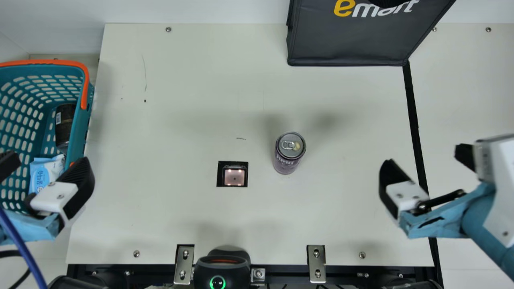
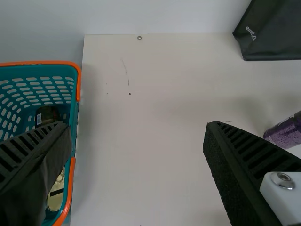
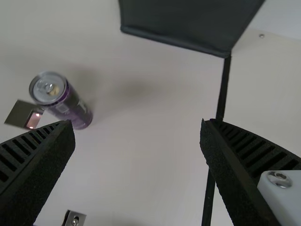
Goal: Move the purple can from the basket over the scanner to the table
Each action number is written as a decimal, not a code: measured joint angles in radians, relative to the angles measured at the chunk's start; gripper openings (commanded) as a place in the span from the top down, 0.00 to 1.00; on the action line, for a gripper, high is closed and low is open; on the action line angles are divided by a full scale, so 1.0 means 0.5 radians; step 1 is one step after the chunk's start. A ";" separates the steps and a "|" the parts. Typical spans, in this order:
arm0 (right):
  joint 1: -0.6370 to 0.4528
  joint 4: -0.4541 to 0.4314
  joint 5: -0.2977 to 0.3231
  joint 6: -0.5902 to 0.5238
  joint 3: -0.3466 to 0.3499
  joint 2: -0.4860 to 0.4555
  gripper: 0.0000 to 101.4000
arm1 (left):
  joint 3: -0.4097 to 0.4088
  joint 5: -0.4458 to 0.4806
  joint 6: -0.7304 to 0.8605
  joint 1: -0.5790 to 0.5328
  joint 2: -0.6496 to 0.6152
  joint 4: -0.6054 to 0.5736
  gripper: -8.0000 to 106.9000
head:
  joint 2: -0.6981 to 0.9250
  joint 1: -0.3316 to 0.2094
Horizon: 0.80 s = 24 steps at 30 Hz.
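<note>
Main view count: purple can [image 1: 286, 158] ×1, right of centre; basket [image 1: 77, 134] ×1, left edge, holding dark cylinder [image 1: 64, 126] ×1, blue packet [image 1: 43, 174] ×1; scanner [image 1: 234, 176] ×1, near centre; black bag [image 1: 345, 46] ×1, upper right; long metal brackets [image 1: 184, 267] ×2, lower edge.

The jaws of the right gripper [image 1: 425, 160] are held wide apart over the table [image 3: 141, 160]. Just beyond one jaw's tip, the purple can [image 3: 73, 109] is stood upright, with the scanner [image 3: 21, 114] set beside it. A black strip [image 3: 223, 89] is partly covered by the other jaw; farther beyond both tips, a black bag [image 3: 183, 23] is seen.
</note>
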 measured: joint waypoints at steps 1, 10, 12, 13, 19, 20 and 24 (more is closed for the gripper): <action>0.029 0.008 0.000 -0.024 0.018 0.002 0.06 | 0.000 0.000 0.000 0.000 0.000 0.000 0.15 | 0.000 0.000; 0.296 0.090 -0.002 -0.076 0.087 0.083 0.06 | 0.000 0.000 0.000 0.000 0.000 0.000 0.15 | 0.000 0.000; 0.345 0.092 -0.004 -0.030 0.066 0.113 0.06 | 0.000 0.000 0.000 0.000 0.000 0.000 0.15 | 0.000 0.000; 0.367 0.088 -0.003 -0.004 0.057 0.130 0.06 | 0.000 0.000 0.000 0.000 0.000 0.000 0.15 | -0.003 0.000; 0.531 -0.014 -0.076 0.259 0.046 0.250 0.06 | 0.000 0.000 0.000 0.000 0.000 0.000 0.15 | 0.000 0.000; 0.561 -0.043 -0.106 0.305 0.052 0.269 0.06 | 0.000 0.000 0.000 0.000 0.000 0.000 0.15 | 0.000 0.000; 0.730 -0.154 -0.194 0.548 0.064 0.367 0.06 | 0.000 0.000 0.000 0.000 0.000 0.000 0.15 | 0.000 0.000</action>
